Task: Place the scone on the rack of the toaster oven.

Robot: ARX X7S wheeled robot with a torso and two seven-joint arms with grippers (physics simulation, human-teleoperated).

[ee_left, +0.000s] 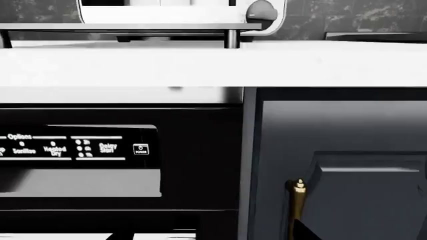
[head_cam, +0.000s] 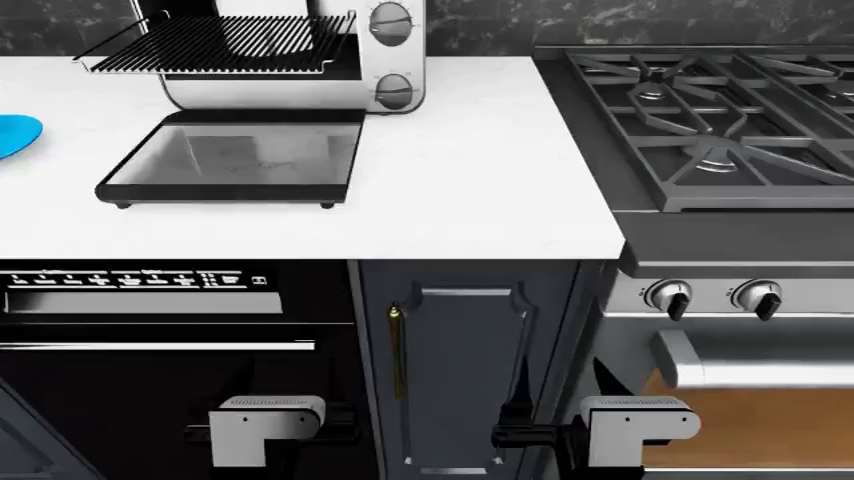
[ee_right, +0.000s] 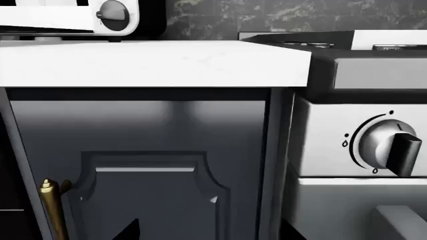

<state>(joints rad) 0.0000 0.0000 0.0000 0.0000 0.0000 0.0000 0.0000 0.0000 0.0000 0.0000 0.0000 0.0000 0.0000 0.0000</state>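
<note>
Scone is not visible in any of the three views, so I cannot say where it lies.

Nearest, at the bottom of the head view, the left arm (head_cam: 267, 425) and the right arm (head_cam: 638, 425) hang low in front of the lower cabinets. The fingers of the left gripper and the right gripper are not shown clearly, so I cannot tell if they are open or closed.

Behind the left arm is a black dishwasher panel (ee_left: 80, 147). Its white writing reads "Options", "Heated Dry", "Delay Start" and "POWER"; one more word looks like "Sanitize", and the rest is too small to read. Beside it stands a dark grey cabinet door (head_cam: 461, 380) with a brass handle (head_cam: 395, 350). On the right is the range front with a silver knob (ee_right: 390, 147).

Above is the white counter (head_cam: 467, 170). On it the toaster oven (head_cam: 387, 60) stands at the back, and its glass door (head_cam: 240, 160) lies open, flat over the counter. The rack (head_cam: 220, 45) sticks out of the opening above the door, with nothing on it. A blue plate (head_cam: 16, 133) shows at the left edge. Grey grates (head_cam: 721, 110) are to the right.
</note>
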